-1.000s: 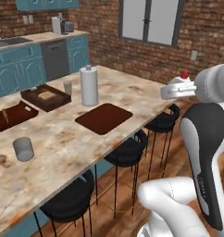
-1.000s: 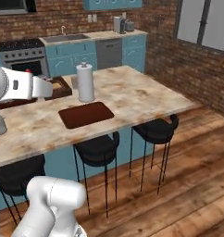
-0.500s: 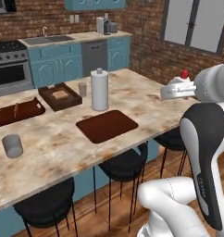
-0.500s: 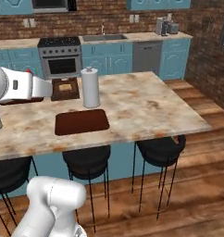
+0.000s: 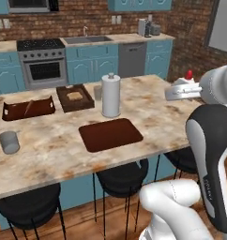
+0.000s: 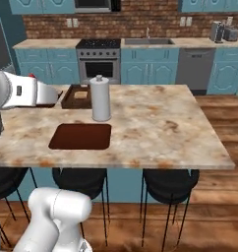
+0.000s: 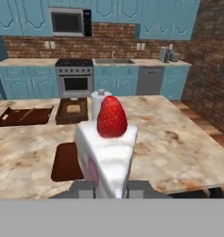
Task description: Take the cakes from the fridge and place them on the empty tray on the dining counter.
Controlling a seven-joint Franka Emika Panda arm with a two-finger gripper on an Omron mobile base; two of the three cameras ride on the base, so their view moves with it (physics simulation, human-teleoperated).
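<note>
With the fingers (image 7: 110, 189) pinched tight on a cake (image 7: 107, 155) held high off the table's (image 5: 148, 112) right edge, carry it level over the tray (image 5: 110, 134), lower gently, then release.

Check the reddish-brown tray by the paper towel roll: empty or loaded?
Empty: the reddish-brown tray shows bare; the cake wedge sits in the gripper.

The flat dark reddish-brown rectangular tray (image 5: 110, 134) lies mid-frame on the long marbled stone counter (image 5: 153, 112). Behind it stands the white paper-towel roll (image 5: 110, 95); upper left lie the deep brown tray with bread (image 5: 75, 97) and the brown handled tray (image 5: 28, 108). The grey cup (image 5: 9, 142) sits far left.
</note>
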